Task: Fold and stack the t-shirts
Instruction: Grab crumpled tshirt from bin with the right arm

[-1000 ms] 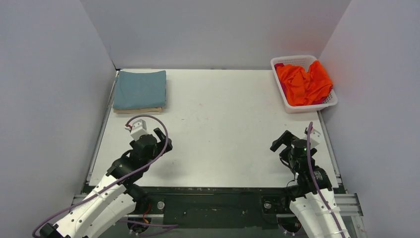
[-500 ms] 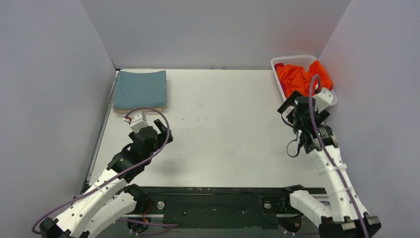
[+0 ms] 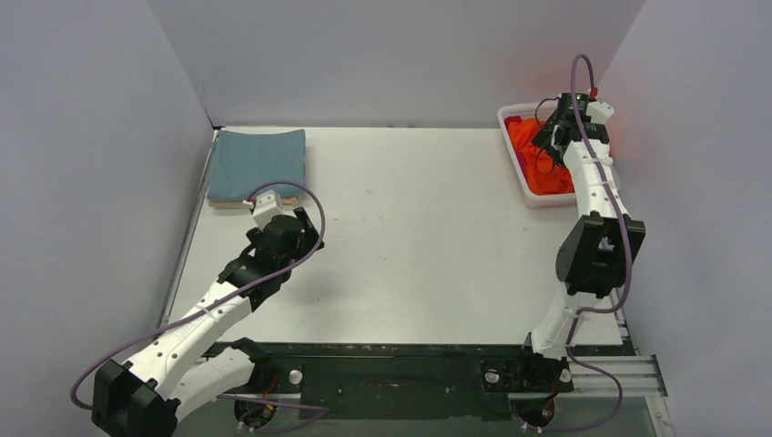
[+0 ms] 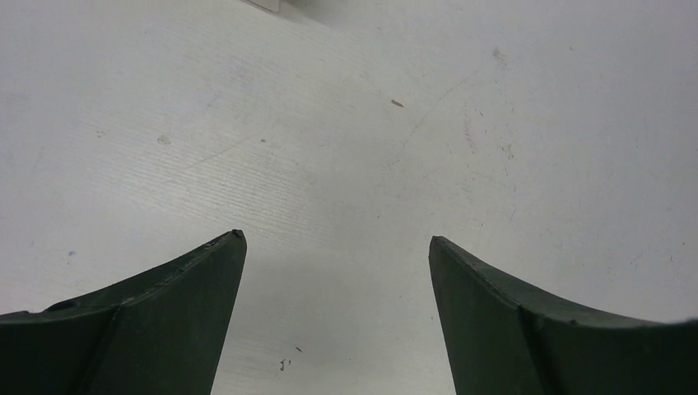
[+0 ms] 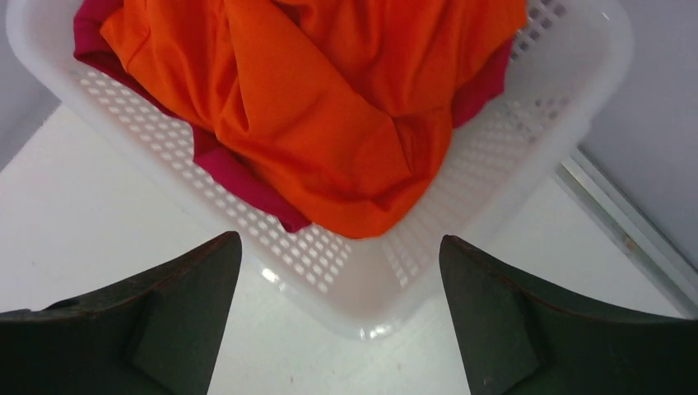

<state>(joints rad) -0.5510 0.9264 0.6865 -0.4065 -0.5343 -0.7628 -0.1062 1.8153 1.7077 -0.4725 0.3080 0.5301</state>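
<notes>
**Right gripper over basket, left over bare table, both spread**

Room: plain grey walls (image 3: 91,137) boxed the cell in on the left, back and right. The white table (image 3: 410,228) filled the floor between them, matte, with light scuffs and a few specks (image 4: 397,103) in the left wrist view. A black base rail (image 3: 401,373) ran along the near edge. A metal rail (image 5: 625,222) ran along the table's right side.

Right arm (image 3: 596,246): stretched out to the far right corner, purple cable (image 3: 583,82) looped above the wrist. Left arm (image 3: 200,314): angled in from the near left, wrist just short of the folded stack.

Basket (image 3: 546,198): white lattice, far right corner, hard against the right wall.

Shirts:
- The orange shirt (image 5: 313,107) lay crumpled on top in the basket and filled most of it.
- The crimson shirt (image 5: 247,185) lay under the orange one, showing along the basket's edges.
- The teal-blue shirt (image 3: 259,162) lay folded flat at the far left corner.
- The beige shirt (image 3: 228,203) lay directly beneath the teal-blue one, only its near edge showing.

Right gripper (image 5: 339,243): jaws wide apart above the basket's near corner, the orange shirt beyond the tips, no cloth between them.

Left gripper (image 4: 336,247): jaws wide apart over bare tabletop, near the stack but not touching it.
</notes>
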